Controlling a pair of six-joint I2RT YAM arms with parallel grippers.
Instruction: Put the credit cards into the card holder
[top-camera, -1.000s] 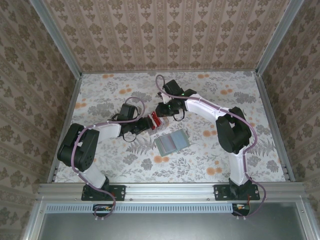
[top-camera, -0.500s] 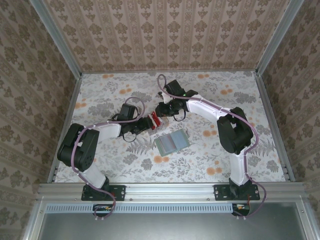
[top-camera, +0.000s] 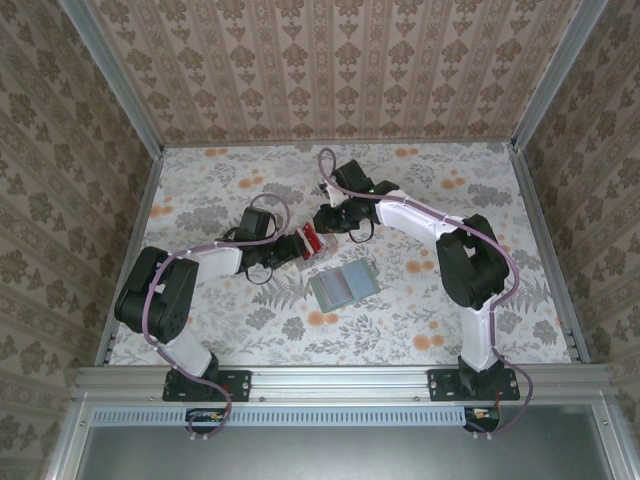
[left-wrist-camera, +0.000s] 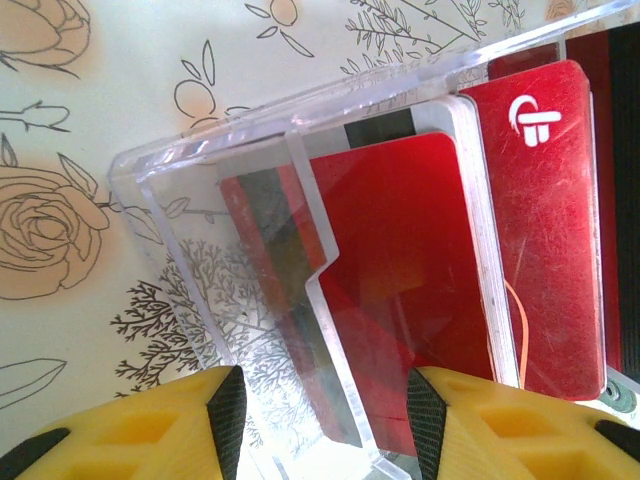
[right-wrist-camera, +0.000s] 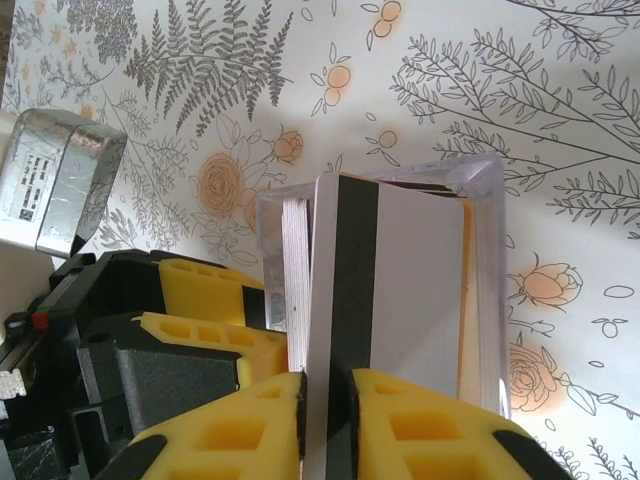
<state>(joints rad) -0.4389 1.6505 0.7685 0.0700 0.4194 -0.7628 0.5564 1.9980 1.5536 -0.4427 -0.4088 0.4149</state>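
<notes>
My left gripper (top-camera: 298, 249) (left-wrist-camera: 327, 420) is shut on a clear plastic box (left-wrist-camera: 200, 190) (right-wrist-camera: 482, 190) that stands on the table with several red credit cards (left-wrist-camera: 400, 250) upright inside. From the far side, my right gripper (top-camera: 326, 224) (right-wrist-camera: 328, 400) reaches into the box. Its pads are closing around one credit card (right-wrist-camera: 395, 280), whose white back with a black stripe faces the right wrist camera. That card still stands in the box. The card holder (top-camera: 345, 284), grey-green with pale sleeves, lies open and flat just in front of the box, right of both grippers.
A flowered cloth (top-camera: 220, 190) covers the table, with patterned walls on three sides and a metal rail (top-camera: 340, 378) at the near edge. The left gripper's yellow fingers (right-wrist-camera: 200, 295) sit close beside the box in the right wrist view. Both arms crowd the table's middle.
The right gripper's jaws have drawn closer together around the card. Its arm has shifted only slightly. The left gripper, the box and the card holder have stayed where they were.
</notes>
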